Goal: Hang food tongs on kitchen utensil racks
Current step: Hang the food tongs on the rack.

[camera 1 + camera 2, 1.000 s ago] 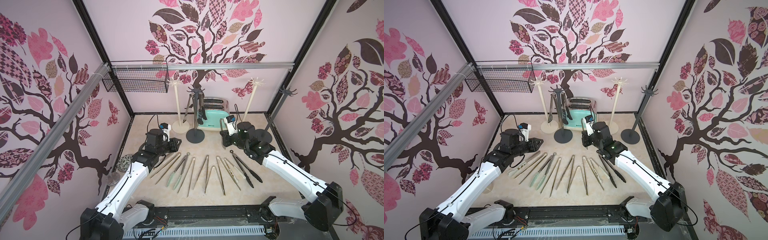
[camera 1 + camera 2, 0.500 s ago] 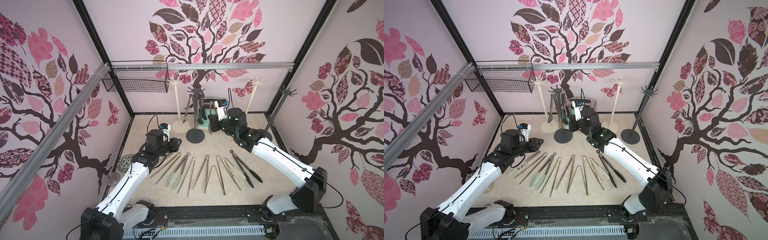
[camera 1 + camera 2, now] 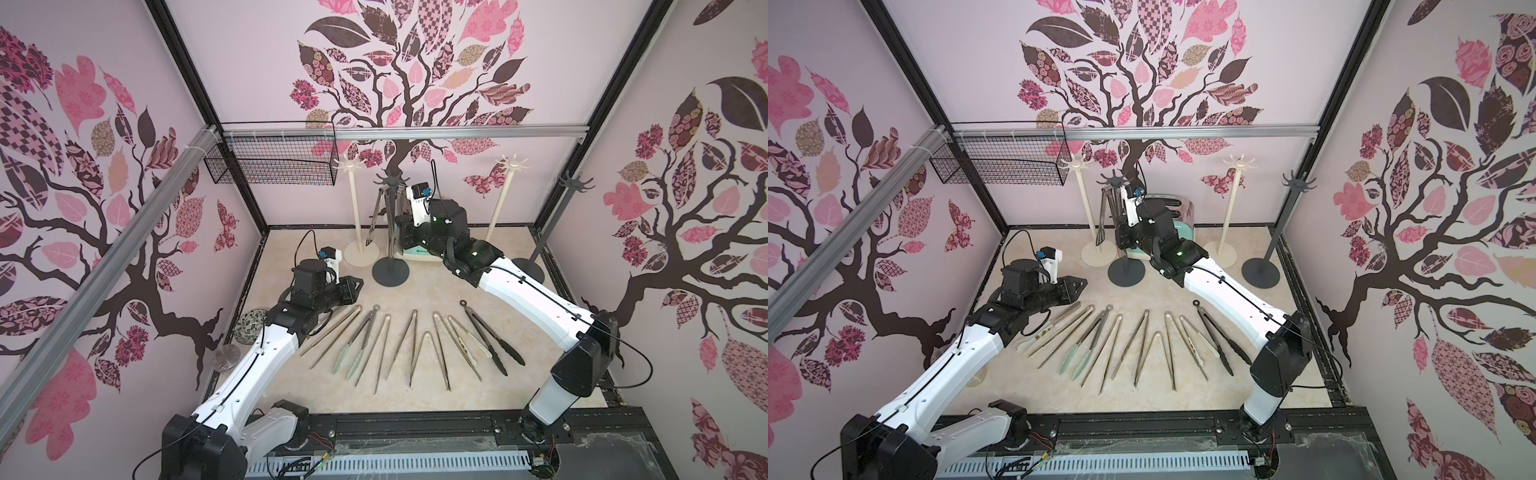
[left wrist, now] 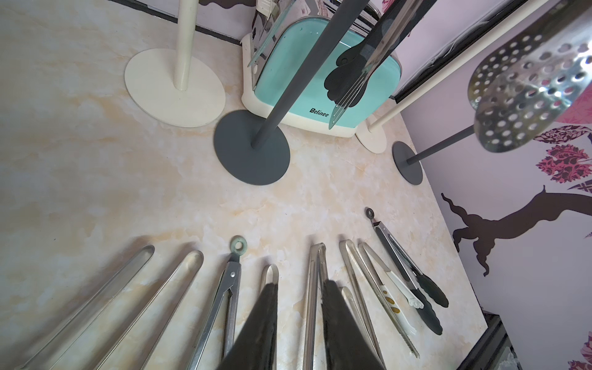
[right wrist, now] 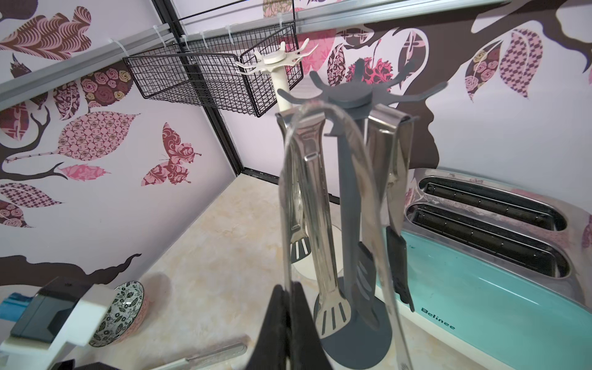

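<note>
Slim glossy steel tongs (image 5: 286, 256) in black right pincer (image 5: 290, 290)

A robot lab box, dressed like a kitchen.
Tree-paper walls (image 3: 104, 166), metal frame (image 3: 415, 134), two robot arms (image 3: 266, 349), a toaster (image 5: 496, 304).

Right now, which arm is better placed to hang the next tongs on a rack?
The right. The right gripper is shut on one leg of steel tongs, with their bend up at the hooks of the dark grey rack. The left gripper hangs empty over the tongs on the table.
</note>
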`<state>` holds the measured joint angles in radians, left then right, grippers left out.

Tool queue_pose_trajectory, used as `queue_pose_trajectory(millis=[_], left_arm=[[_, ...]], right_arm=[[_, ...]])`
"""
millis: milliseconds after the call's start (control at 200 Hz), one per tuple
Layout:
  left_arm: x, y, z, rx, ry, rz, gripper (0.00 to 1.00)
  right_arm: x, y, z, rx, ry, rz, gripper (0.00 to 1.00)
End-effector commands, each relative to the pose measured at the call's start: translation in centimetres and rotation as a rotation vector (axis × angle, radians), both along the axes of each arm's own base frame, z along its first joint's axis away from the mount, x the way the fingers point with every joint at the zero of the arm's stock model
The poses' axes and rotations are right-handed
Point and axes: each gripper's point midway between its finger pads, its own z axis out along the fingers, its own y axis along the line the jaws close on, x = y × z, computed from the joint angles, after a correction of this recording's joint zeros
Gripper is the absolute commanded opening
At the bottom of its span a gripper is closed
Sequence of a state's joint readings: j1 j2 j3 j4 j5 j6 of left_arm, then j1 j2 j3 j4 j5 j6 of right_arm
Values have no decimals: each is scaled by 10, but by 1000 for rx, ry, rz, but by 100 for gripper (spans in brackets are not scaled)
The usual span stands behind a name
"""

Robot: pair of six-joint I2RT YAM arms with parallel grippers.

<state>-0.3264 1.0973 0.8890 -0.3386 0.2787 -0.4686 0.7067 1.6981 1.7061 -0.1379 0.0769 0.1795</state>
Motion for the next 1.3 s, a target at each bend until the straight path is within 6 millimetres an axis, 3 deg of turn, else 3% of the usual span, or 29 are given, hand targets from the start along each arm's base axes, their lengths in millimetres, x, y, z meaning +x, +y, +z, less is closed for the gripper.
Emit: queue_pose_trajectory(millis=[0, 275, 675, 975, 1296], left_arm=[[-2, -2, 4, -8, -19, -12, 27], [-2, -3, 4, -11, -19, -16, 27], [-2, -3, 2, -13, -16, -18, 27], [-2, -4, 1, -15, -15, -20, 27], [-3, -3, 0, -15, -12, -19, 27]], right_arm=[[5, 4, 15, 0, -26, -11, 0], [24, 12, 11, -38, -26, -43, 0], [36, 19, -2, -67, -13, -59, 0], [41, 18, -16, -91, 7, -71, 0], [41, 18, -45, -119, 53, -75, 0]])
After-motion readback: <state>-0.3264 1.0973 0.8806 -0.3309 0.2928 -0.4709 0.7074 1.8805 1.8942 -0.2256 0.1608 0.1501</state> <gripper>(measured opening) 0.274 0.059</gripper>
